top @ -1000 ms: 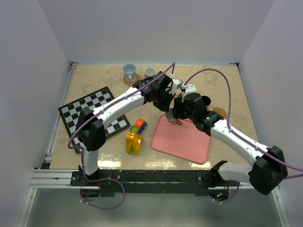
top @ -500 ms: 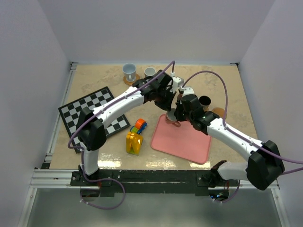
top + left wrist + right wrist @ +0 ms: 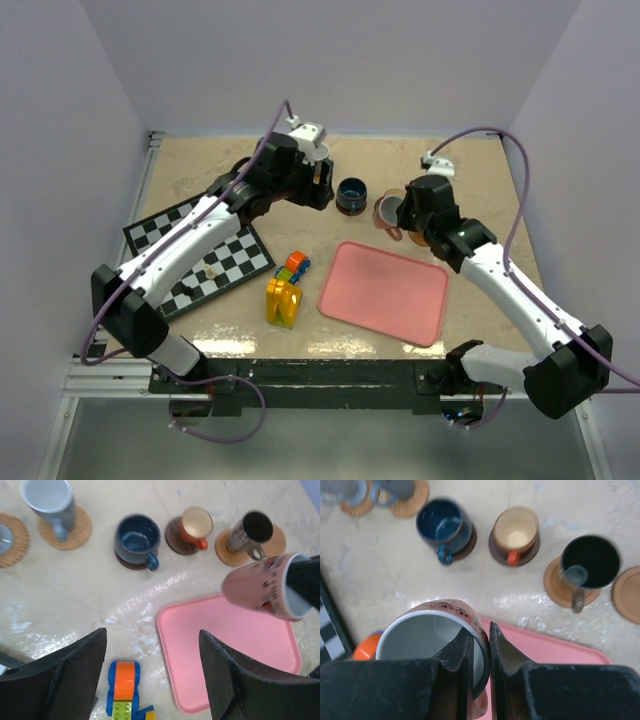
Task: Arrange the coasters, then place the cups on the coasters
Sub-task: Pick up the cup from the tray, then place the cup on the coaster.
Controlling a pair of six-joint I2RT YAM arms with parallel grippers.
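Observation:
My right gripper (image 3: pixel 480 652) is shut on the rim of a pink-brown cup (image 3: pixel 432 632), one finger inside it and one outside. The cup hangs tilted over the far edge of the pink tray (image 3: pixel 235 645); from above it shows at the right gripper (image 3: pixel 398 208). In a row behind stand a navy cup (image 3: pixel 136 537) on a dark coaster, a tan cup (image 3: pixel 196 521) on a dark brown coaster (image 3: pixel 175 532), and a black cup (image 3: pixel 252 529) on a tan coaster (image 3: pixel 250 550). A pale blue cup (image 3: pixel 49 499) sits on another tan coaster (image 3: pixel 75 527). One tan coaster (image 3: pixel 626 595) lies bare. My left gripper (image 3: pixel 152 680) is open and empty.
Colourful toy blocks (image 3: pixel 285 290) lie left of the tray. A checkerboard (image 3: pixel 205 255) covers the left side of the table under the left arm. Grey walls close in the table on three sides.
The left arm has drawn back and up to the rear left and opened. The right gripper closed on the pink-brown cup and took it over in the air from the left gripper.

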